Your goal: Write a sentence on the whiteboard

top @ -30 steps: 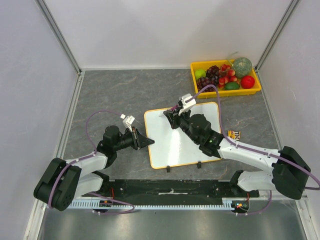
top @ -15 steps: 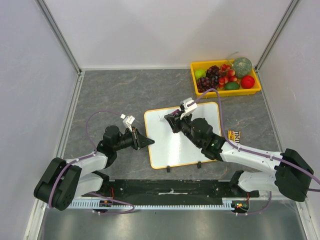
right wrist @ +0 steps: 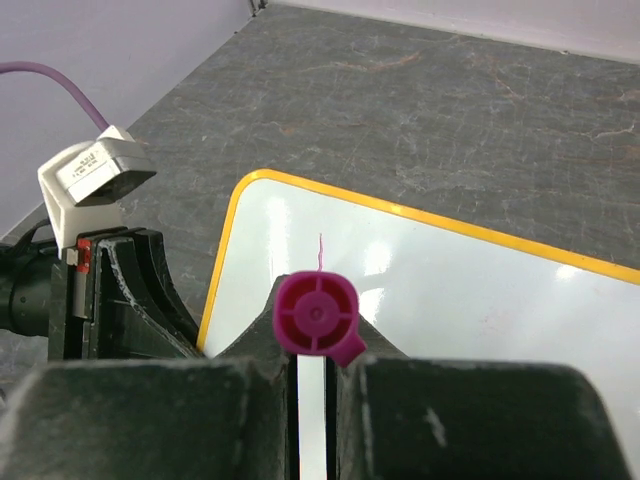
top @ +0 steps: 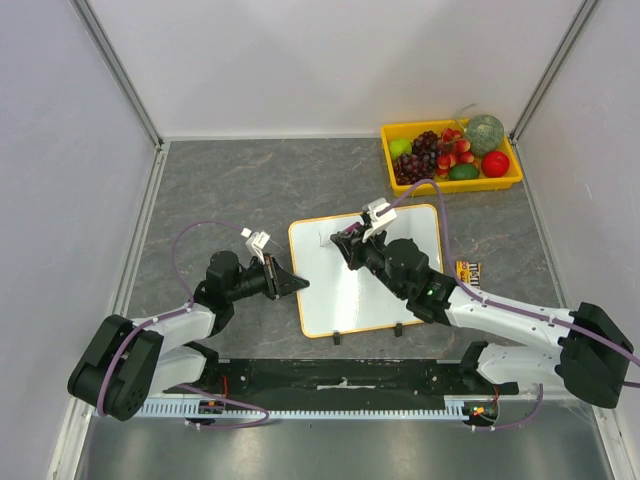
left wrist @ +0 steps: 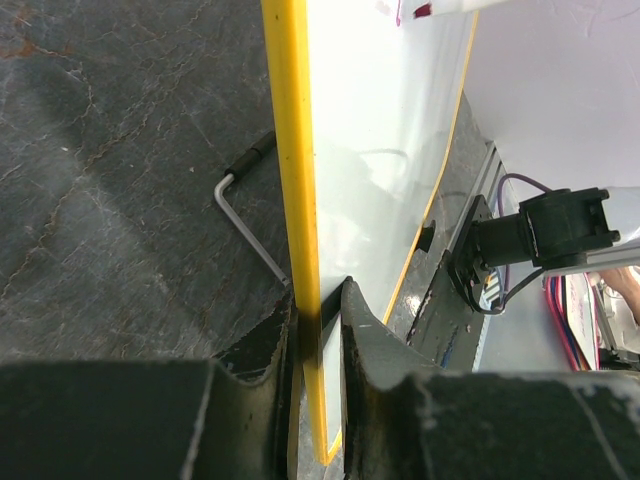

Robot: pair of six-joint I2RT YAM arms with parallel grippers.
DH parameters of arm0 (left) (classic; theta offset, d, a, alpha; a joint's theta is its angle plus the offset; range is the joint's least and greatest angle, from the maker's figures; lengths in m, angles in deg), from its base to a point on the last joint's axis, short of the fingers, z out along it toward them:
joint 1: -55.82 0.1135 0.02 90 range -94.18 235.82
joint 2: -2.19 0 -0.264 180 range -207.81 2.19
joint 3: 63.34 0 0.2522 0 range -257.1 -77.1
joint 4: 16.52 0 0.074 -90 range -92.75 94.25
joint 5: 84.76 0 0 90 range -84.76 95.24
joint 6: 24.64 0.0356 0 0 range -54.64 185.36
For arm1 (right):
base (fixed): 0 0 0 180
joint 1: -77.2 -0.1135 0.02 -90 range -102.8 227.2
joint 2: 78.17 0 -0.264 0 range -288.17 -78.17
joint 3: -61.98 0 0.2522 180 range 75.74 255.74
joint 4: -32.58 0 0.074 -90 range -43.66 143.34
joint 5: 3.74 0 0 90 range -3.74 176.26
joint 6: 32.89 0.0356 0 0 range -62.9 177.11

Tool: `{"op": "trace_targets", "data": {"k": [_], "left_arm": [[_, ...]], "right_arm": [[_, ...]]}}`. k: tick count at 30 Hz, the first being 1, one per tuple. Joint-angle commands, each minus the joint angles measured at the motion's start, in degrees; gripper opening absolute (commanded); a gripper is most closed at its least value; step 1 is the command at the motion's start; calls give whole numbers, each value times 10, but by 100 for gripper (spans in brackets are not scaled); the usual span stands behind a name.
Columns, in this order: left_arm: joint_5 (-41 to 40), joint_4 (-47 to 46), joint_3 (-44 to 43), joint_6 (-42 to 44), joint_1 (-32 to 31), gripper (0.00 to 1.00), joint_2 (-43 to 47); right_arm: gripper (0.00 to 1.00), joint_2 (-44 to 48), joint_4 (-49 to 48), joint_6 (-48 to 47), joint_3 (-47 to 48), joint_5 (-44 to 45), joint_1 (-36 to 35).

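The whiteboard (top: 350, 295), white with a thin orange frame, stands propped at a slant mid-table. My left gripper (top: 301, 284) is shut on its left edge. In the left wrist view the frame (left wrist: 292, 150) runs between the jaws of that gripper (left wrist: 320, 305). My right gripper (top: 347, 240) hovers in front of the board's upper left part, shut on a magenta marker (right wrist: 316, 314). The right wrist view looks down the marker's rear end between the fingers (right wrist: 250, 345); its tip is hidden. A short thin magenta stroke (right wrist: 321, 250) marks the board (right wrist: 470, 300) just beyond it.
A yellow tray (top: 452, 186) of fruit stands at the far right corner. A small dark packet (top: 470, 269) lies right of the board. A bent metal leg of the board's stand reaches out behind the board. Side walls enclose the table.
My right gripper with the marker has crept slightly toward the near side across the board. The left gripper has stayed clamped on the edge.
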Motion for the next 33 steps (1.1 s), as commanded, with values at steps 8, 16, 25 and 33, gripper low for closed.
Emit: {"op": "trace_targets", "data": {"k": [8,16,25,33], "left_arm": [[-28,33,-1,44,-3,2,-11],[-26,32,-2,45,-3,2,-14],[-26,32,-3,46,-4,2,-14],[-26,32,-3,46,-3,2,-14]], "right_arm": [[0,-2,-12,-8,77,6,-2],[0,-61,1,-21,112,43,-2],[0,-48,-5,-9,87,50,-2],[0,-35,-1,-8,73,65,-2]]}}
